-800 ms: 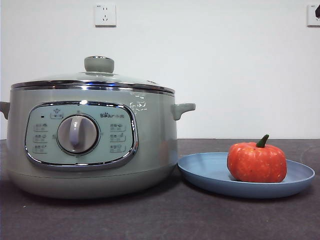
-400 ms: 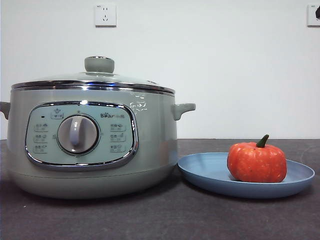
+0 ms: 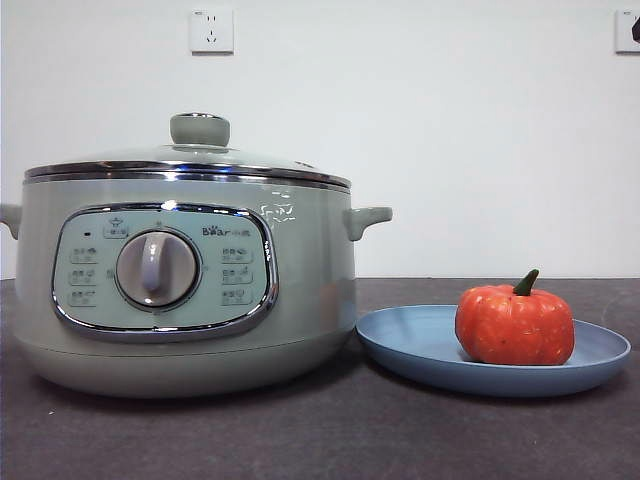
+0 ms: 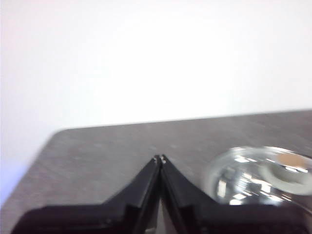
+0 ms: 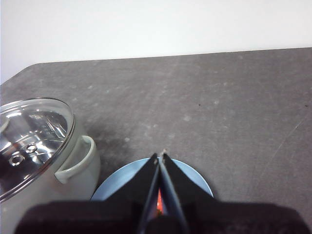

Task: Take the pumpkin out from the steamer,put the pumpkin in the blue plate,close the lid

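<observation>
The pale green steamer [image 3: 180, 280] stands at the left of the front view with the glass lid [image 3: 190, 160] closed on it, knob up. The orange pumpkin [image 3: 515, 325] sits upright in the blue plate [image 3: 420, 345] just right of the steamer. My left gripper [image 4: 160, 158] is shut and empty, high beside the lid [image 4: 261, 173]. My right gripper [image 5: 160, 156] is shut and empty above the blue plate [image 5: 195, 178]; a sliver of the pumpkin [image 5: 159, 199] shows between its jaws. The steamer [image 5: 78, 161] and lid [image 5: 29, 141] show beside it. Neither arm appears in the front view.
The dark grey table [image 3: 330, 430] carries the steamer and plate. A white wall with two sockets [image 3: 211, 30] stands behind. The table's back edge shows in both wrist views.
</observation>
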You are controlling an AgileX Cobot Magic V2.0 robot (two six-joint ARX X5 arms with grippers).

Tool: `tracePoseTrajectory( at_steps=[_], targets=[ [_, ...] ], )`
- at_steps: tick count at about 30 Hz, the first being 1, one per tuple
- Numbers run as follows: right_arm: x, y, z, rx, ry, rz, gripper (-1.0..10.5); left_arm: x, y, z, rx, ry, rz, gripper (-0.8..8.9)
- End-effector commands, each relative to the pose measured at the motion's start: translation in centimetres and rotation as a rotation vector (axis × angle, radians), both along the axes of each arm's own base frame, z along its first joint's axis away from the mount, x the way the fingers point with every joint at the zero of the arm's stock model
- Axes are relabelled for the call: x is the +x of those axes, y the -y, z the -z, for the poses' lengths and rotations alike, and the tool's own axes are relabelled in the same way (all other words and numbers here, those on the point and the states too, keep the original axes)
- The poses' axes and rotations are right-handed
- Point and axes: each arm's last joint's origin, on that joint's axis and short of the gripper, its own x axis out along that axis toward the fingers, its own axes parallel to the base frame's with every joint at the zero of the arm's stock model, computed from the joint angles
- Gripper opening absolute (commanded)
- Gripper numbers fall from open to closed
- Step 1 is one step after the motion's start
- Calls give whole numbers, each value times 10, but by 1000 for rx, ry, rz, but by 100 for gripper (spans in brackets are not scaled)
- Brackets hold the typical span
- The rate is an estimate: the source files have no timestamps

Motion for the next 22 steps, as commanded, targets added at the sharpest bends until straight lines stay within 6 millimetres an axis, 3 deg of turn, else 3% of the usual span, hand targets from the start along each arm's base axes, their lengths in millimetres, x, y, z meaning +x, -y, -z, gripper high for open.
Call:
tracePoseTrajectory(
  at_steps=[1,6,12,22],
  targets=[
    [0,0,1,8,-1,4,1,12,-2,23,29,8,-32,-3],
    [0,0,1,9,-1,4,1,36,-3,73,29,-27,9,-3],
    [0,0,1,8,-1,4,1,49,-3,123,26,-98,18,-3],
    [0,0,1,8,-1,4,1,50,-3,150,24,-110,17,-3]
  ],
)
